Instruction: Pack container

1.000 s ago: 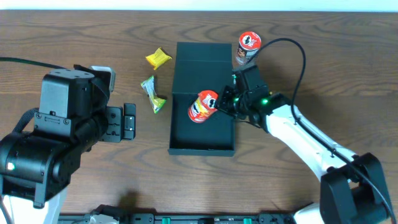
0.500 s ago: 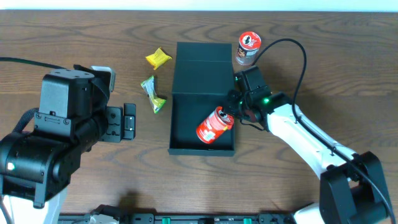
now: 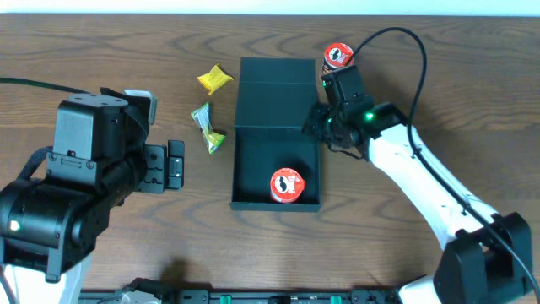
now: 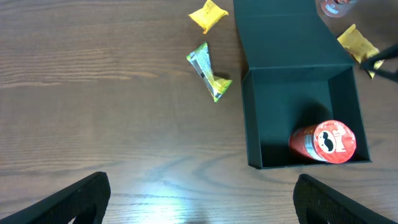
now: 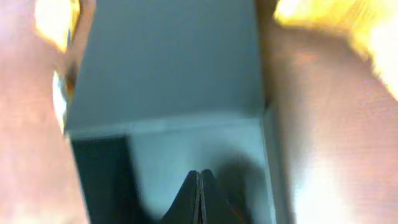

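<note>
The dark teal-black container (image 3: 253,165) lies open mid-table, its lid (image 3: 274,89) flat behind it. It also shows in the left wrist view (image 4: 292,99). A red-lidded chip can (image 3: 286,185) rests in its front right corner, lid up, and shows in the left wrist view (image 4: 326,142). My right gripper (image 3: 315,125) hovers at the box's far right edge, shut and empty. In the blurred right wrist view its fingertips (image 5: 199,177) meet over the box's inside (image 5: 186,149). My left gripper (image 4: 202,205) is open and empty over bare table left of the box.
A second chip can (image 3: 338,56) stands behind the right gripper. A yellow packet (image 3: 214,78) and a green packet (image 3: 207,127) lie left of the lid. Another yellow packet (image 4: 356,42) lies right of the lid. The left arm (image 3: 84,169) fills the left side.
The chip can left my right gripper and dropped into the box's front right corner. The right gripper drew back toward the far right and is shut. The left arm has not moved.
</note>
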### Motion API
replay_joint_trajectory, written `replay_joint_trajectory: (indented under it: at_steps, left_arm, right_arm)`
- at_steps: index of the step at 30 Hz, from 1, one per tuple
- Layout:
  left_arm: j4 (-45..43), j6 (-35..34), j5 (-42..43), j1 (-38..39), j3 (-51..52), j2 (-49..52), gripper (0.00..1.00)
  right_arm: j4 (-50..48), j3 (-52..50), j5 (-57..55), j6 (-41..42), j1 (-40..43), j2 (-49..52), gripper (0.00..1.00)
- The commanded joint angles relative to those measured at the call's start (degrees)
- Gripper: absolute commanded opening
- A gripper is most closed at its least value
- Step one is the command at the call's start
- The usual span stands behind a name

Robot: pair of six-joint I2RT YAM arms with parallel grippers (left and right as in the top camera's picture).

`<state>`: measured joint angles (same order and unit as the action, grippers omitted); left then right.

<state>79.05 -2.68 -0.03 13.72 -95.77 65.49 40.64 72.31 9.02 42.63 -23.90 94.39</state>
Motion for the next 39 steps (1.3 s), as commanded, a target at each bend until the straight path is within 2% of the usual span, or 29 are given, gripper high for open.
replay_joint_trajectory:
  at_steps: [1,5,12,21,26,39]
  left_arm:
    - [-0.02,0.98,-0.61,0.2,-0.37,0.15,0.95]
    - [-0.02,1.01,-0.59,0.2,-0.37,0.15,0.95]
    - [0.0,1.01,-0.59,0.2,-0.37,0.15,0.95]
    - [-0.02,0.98,-0.59,0.2,-0.37,0.15,0.95]
    - [0.0,0.96,-0.57,0.2,-0.37,0.15,0.96]
    - [-0.04,0.96,-0.59,0.2,-0.37,0.15,0.95]
  right_arm:
    - [5.79,0.79,7.41,-1.49,-0.09,0.44,0.01]
    - [14.47,0.74,13.79,-0.92,-1.14,0.44,0.02]
    - [14.99,0.48,15.5,2.47,-3.54,0.46,0.01]
    - [13.35,-1.14,13.77,5.11,-7.04,1.95,0.01]
    - [13.09,-1.14,9.07,4.76,-7.32,3.82,0.01]
    - [4.63,-1.14,1.01,4.44,-7.5,5.35,0.02]
